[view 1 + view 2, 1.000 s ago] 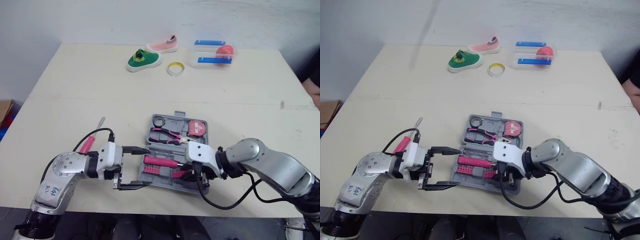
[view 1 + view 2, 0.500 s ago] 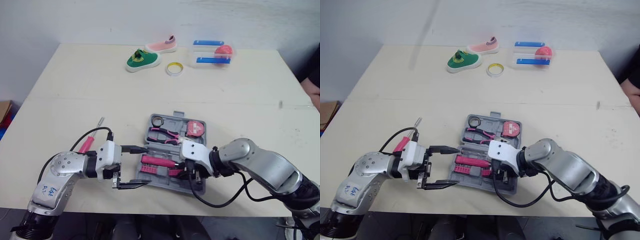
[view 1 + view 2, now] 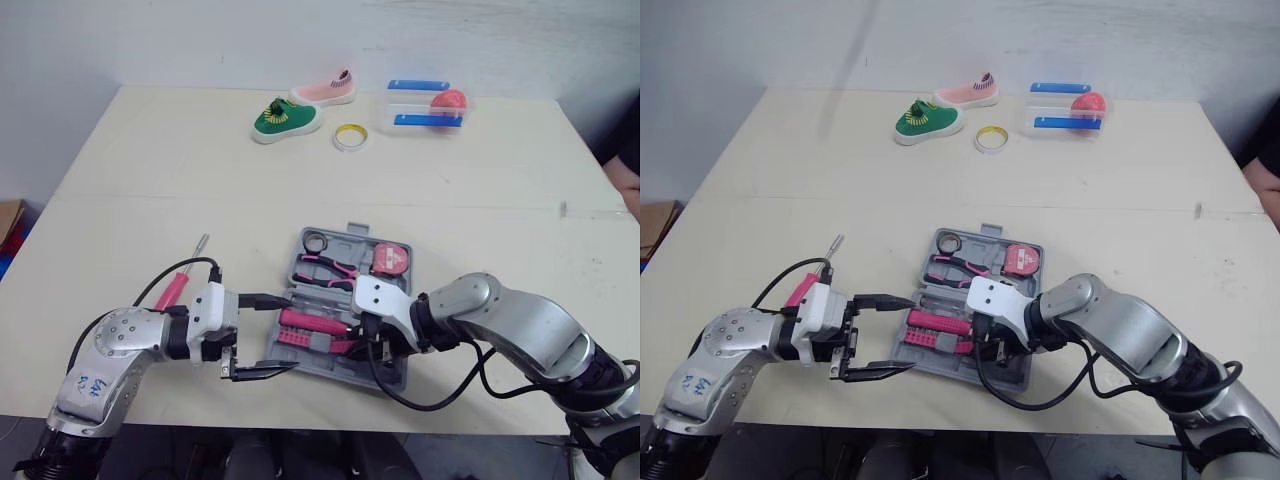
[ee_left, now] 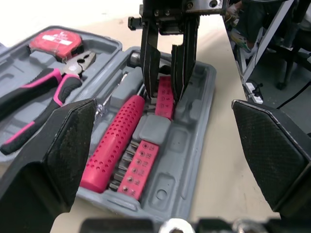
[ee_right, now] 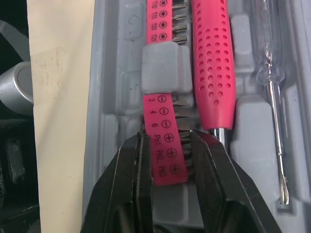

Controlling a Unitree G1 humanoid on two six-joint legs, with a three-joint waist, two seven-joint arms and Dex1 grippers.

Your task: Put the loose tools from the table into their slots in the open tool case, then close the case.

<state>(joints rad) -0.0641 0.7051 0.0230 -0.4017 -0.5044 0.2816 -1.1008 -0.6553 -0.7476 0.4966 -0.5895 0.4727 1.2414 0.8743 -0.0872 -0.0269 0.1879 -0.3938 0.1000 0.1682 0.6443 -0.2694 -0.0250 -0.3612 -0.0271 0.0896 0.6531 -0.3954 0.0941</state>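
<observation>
Near the front edge of the counter the grey tool case lies open, lid flat on the far side. The right gripper reaches into the near half of the case from the right. Its two black fingers are clamped on the right end of the pink bit strip, one finger pressed to each long edge. Just beyond that strip, on its far side, the pink-handled driver lies in its slot, with a clear-handled tester screwdriver seated beside it. Further back in the case are the pink-and-black pliers and the red tape measure.

The left gripper hangs at the left end of the case with its fingers wide apart and nothing between them. One finger points over the case's left edge, the other lies out past the near left corner.

One loose tool is on the counter: a pink screwdriver, left of the case and just beyond the left arm, its metal shaft pointing away toward the far side. It is well apart from the right gripper and touched by neither.

Along the far edge sit a green shoe, a pink shoe, a roll of tape and a clear box.
</observation>
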